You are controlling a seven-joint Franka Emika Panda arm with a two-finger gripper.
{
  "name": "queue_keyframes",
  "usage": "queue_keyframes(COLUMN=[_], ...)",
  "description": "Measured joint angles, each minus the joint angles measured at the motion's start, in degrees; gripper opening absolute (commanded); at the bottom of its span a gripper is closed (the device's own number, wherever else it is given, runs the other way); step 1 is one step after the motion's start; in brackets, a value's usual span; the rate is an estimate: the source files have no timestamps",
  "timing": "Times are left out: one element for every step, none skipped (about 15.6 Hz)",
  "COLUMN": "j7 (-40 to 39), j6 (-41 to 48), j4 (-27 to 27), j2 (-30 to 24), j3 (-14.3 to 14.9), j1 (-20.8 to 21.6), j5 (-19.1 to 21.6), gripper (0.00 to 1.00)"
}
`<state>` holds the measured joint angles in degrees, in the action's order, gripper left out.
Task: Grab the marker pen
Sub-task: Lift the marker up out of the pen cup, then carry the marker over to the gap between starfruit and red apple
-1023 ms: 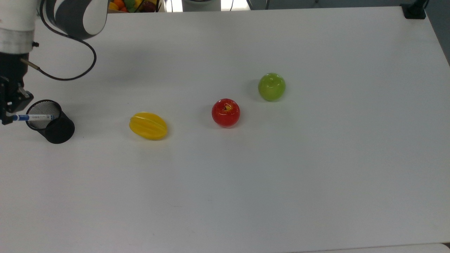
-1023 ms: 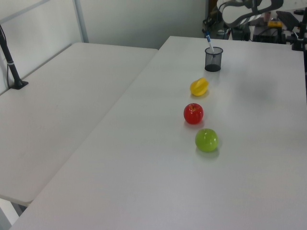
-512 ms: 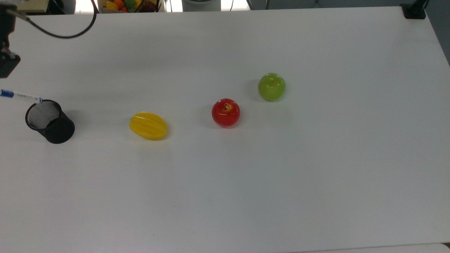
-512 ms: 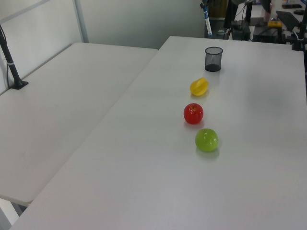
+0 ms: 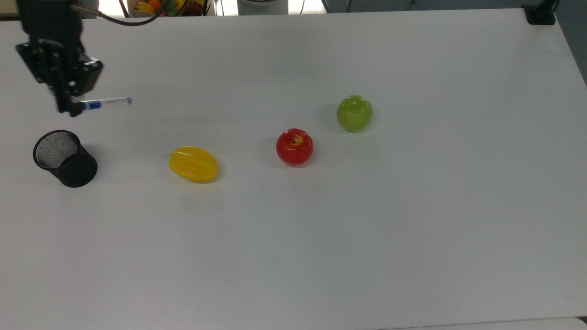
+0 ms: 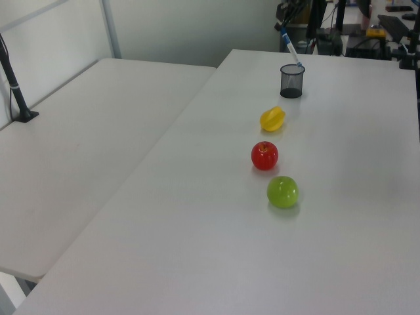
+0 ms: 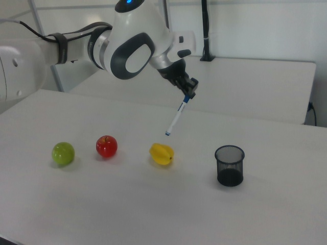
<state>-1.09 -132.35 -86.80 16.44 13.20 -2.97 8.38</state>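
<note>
The marker pen (image 5: 106, 103) (image 7: 177, 117) (image 6: 290, 50) is a slim white barrel with a blue cap, and it hangs tilted in the air above the table. My gripper (image 5: 73, 109) (image 7: 191, 95) is shut on its capped end, high over the table. The black mesh pen cup (image 5: 64, 158) (image 7: 229, 165) (image 6: 292, 80) stands upright with nothing in it, below the gripper and toward the right view's right.
A yellow star fruit (image 5: 193, 163), a red apple (image 5: 294, 146) and a green apple (image 5: 354, 112) lie in a row across the white table (image 5: 367, 229). A basket of fruit (image 5: 172, 6) sits past the far edge. A second table (image 6: 79, 151) adjoins on the left view's left.
The pen has come up out of the mesh cup, held by my gripper, then swung toward the top view's right and tilted. The cup stays where it was.
</note>
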Motion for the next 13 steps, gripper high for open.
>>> queue_keyframes(j7=[-0.2,-0.7,-1.0,-1.3,-1.5,-1.6,-1.7,-1.8,-1.8,-1.8,-1.8,-1.8,-1.8], j6=[2.1,3.7,5.2,6.8,7.9,8.8,9.5,10.1,10.3,10.4,10.7,11.1,11.3], j4=[-0.4,-1.2,-2.0,-3.2,-4.2,-5.3,-6.3,-7.2,-8.0,-8.7,-9.2,-9.6,-9.8], j2=[-0.1,-0.2,-0.3,-0.3,-0.3,-0.2,-0.2,-0.1,0.0,0.3,0.7,1.2,1.9], j3=[0.0,0.0,-0.1,-0.1,-0.2,-0.3,-0.6,-1.1,-1.8,-2.4,-2.9,-3.2,-3.4], j1=[1.2,2.4,3.5,4.8,5.8,6.9,7.8,8.5,9.1,9.7,10.3,11.1,11.7], j5=[0.0,0.0,0.0,-0.1,-0.4,-0.8,-1.1,-1.5,-2.1,-2.8,-3.2,-3.4,-3.5], gripper=[0.09,0.09,0.09,0.09,0.09,0.09,0.1,0.1,0.1,0.1,0.1,0.1,0.1])
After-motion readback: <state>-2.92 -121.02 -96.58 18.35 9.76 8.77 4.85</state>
